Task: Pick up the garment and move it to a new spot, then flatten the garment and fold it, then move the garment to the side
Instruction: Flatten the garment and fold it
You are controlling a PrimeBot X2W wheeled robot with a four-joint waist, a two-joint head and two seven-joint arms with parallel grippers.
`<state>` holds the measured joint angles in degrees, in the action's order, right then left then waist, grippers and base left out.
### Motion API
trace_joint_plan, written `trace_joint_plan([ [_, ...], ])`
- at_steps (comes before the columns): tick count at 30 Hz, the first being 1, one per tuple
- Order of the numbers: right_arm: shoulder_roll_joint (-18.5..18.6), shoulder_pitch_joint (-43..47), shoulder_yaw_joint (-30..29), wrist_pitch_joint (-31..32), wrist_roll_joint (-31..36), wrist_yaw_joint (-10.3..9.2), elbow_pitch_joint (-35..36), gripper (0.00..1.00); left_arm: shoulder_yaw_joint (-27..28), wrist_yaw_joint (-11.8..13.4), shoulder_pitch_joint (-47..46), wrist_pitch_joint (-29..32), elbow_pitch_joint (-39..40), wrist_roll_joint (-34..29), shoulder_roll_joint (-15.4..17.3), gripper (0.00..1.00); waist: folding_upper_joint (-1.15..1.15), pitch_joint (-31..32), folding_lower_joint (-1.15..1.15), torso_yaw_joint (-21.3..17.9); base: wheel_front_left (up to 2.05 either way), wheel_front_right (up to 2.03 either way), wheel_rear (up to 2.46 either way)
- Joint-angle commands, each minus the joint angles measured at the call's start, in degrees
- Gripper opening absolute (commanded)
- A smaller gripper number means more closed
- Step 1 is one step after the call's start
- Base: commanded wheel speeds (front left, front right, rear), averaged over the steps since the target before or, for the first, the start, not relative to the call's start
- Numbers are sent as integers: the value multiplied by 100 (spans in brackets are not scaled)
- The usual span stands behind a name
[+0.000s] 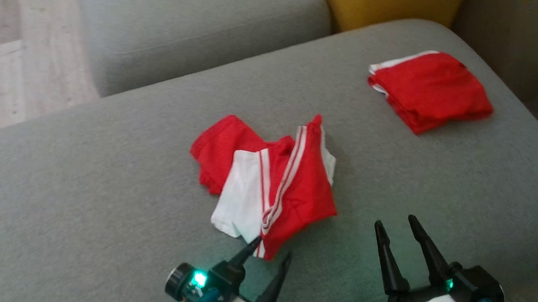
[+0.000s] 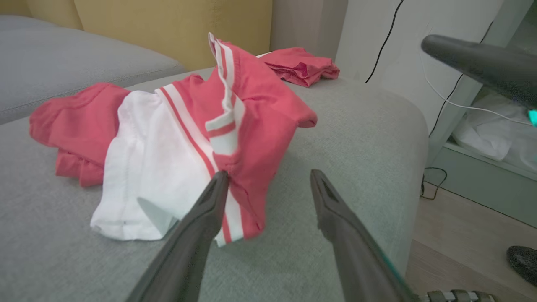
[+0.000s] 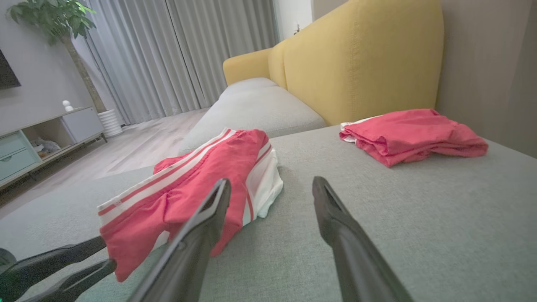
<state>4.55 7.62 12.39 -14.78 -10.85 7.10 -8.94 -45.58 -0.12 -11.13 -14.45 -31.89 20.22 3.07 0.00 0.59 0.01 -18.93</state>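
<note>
Lying crumpled, the garment awaits pickup; left tool, spread and empty, sits at its near hem, evidently to grasp; right tool, likewise spread, stands alongside.

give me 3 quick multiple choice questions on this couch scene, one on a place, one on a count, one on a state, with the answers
1. Where on the couch does the folded garment lie in the head view?
A) far right
B) near left
C) at the near edge

2. How many red garments are on the couch?
A) one
B) two
C) four

3. How is the left pincer?
A) shut on cloth
B) open, holding nothing
C) shut, empty

Answers:
1 A: it sits far right, beyond the crumpled garment.
2 B: one is folded and one is crumpled.
3 B: its fingers stand apart at the crumpled garment's near edge.
</note>
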Motion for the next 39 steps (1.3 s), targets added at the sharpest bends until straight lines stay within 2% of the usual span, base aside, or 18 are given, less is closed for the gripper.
trace_joint_plan([
  [1, 86, -285, 162, -22, -44, 39, 215, 100, 225, 79, -333, -55, 99, 48, -19, 100, 0, -114, -1, -234, 0, 0, 0],
  [3, 80, -294, 166, -22, -55, 39, 227, 100, 242, 73, -412, -55, 124, 70, -19, 100, 0, -131, -1, -332, 0, 0, 0],
  [4, 81, -292, 178, -22, -60, 39, 229, 100, 226, 12, -443, -55, 157, 100, -19, 0, 0, -135, -1, -369, 0, 0, 0],
  [11, 94, -371, 339, -22, -107, 39, 237, 100, -41, -517, -1120, -55, 452, 252, -19, 0, 0, -203, -1, -635, 0, 0, 0],
  [17, 49, -430, 467, -22, -132, 39, 240, 100, -144, -695, -2915, -55, 567, 703, -19, 0, 0, -287, -1, -651, 0, 0, 0],
  [20, 20, -482, 533, -22, -148, 39, 221, 100, 167, -710, -3993, -55, 573, 1070, -19, 0, 0, -294, -1, -650, 0, 0, 0],
  [26, -27, -493, 456, -22, -173, 39, 245, 100, 1354, -540, -5671, -55, 390, 1522, -19, 0, 0, -288, -1, -406, 0, 0, 0],
  [29, -34, -465, 414, -22, -161, 39, 250, 100, 1669, -487, -5866, -55, 251, 1344, 5, 0, 0, -285, -1, -262, 0, 0, 0],
  [32, -46, -425, 328, -22, -145, 39, 288, 100, 1860, -478, -5574, -55, -13, 1007, 228, 0, 0, -293, -1, -4, 0, 0, 0],
  [39, -33, -483, 256, -22, -102, 39, 368, 100, 2299, -334, -3296, -55, -795, 827, 1065, 0, 0, -537, -1, 377, 0, 0, 0],
])
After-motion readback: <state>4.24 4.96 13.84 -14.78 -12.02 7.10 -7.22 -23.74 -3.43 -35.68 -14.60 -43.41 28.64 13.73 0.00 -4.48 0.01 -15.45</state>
